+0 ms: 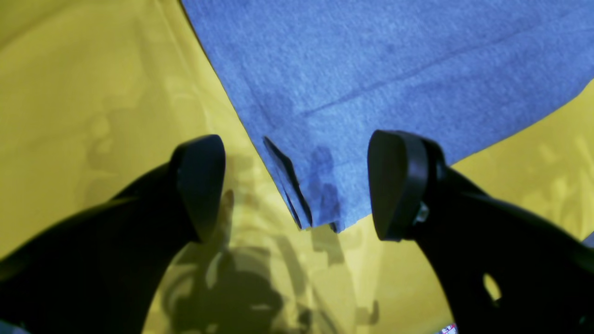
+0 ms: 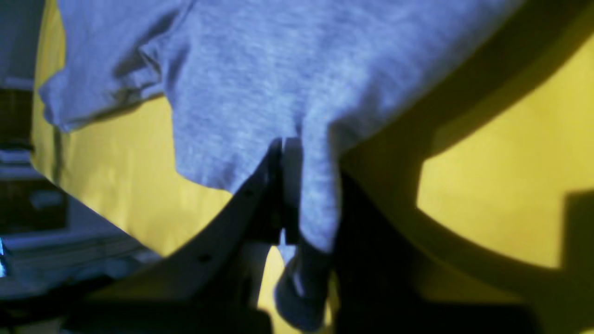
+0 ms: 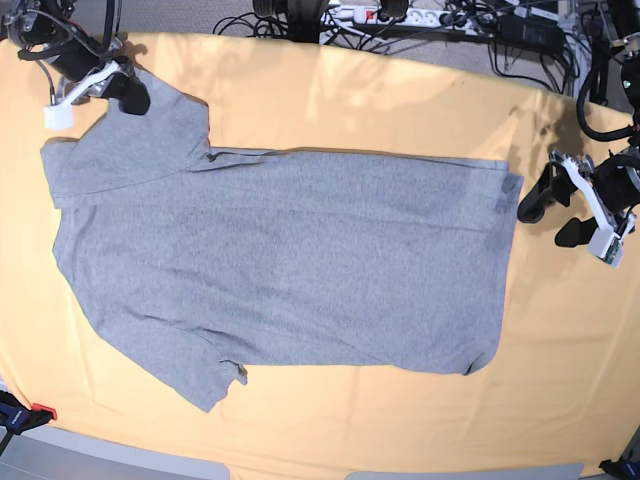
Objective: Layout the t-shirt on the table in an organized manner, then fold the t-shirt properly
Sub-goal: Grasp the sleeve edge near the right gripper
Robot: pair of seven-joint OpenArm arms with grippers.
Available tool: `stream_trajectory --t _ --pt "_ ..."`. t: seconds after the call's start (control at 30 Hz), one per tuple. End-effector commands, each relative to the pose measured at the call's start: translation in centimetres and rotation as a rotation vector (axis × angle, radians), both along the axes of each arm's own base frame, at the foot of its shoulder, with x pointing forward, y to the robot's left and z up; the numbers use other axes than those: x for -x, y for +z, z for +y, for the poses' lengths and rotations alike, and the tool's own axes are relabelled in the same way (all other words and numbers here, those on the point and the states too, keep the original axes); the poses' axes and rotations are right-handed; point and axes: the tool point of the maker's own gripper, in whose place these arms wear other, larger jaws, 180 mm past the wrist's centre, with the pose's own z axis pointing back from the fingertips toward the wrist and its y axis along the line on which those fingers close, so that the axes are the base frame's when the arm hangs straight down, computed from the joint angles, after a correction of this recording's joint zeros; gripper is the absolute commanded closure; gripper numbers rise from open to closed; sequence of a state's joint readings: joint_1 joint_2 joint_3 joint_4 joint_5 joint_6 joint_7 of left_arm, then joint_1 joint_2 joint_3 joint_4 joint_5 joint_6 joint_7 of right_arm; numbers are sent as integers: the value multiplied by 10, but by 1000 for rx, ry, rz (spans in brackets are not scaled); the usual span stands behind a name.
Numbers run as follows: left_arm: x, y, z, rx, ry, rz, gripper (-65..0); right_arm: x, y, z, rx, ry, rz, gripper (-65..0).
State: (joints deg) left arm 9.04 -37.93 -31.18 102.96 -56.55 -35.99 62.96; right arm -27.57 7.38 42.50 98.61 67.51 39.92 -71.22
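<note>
Base view showed the t-shirt [image 3: 290,260] spread flat, lengthwise across the table [image 3: 350,100], plain grey side up. Just beyond its hem corner, the left gripper [image 1: 297,185] hung with jaws spread wide and empty, that corner lying between the fingers untouched. At the far sleeve end of the shirt, the right gripper [image 2: 301,185] had clamped tight on a pinch of grey fabric.
</note>
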Motion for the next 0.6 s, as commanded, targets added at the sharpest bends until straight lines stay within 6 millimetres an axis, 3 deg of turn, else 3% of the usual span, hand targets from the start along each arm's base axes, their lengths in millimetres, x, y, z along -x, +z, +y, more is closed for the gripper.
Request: stream_trajectory --t 0.0,0.13,0.33,0.43,0.57 --pt "-5 14 0 7 -5 -43 -481 -3 7 -9 42 17 -13 0" --pt "-5 14 0 7 -5 -43 -481 -20 29 -20 110 62 -79 0" --pt "-5 14 0 9 -5 -44 -481 -64 83 -11 151 115 -289 0" --pt "-5 14 0 7 -5 -43 -481 -87 95 -6 163 131 -347 0" --pt "-5 14 0 8 -4 -43 -481 -113 99 17 189 208 -382 0"
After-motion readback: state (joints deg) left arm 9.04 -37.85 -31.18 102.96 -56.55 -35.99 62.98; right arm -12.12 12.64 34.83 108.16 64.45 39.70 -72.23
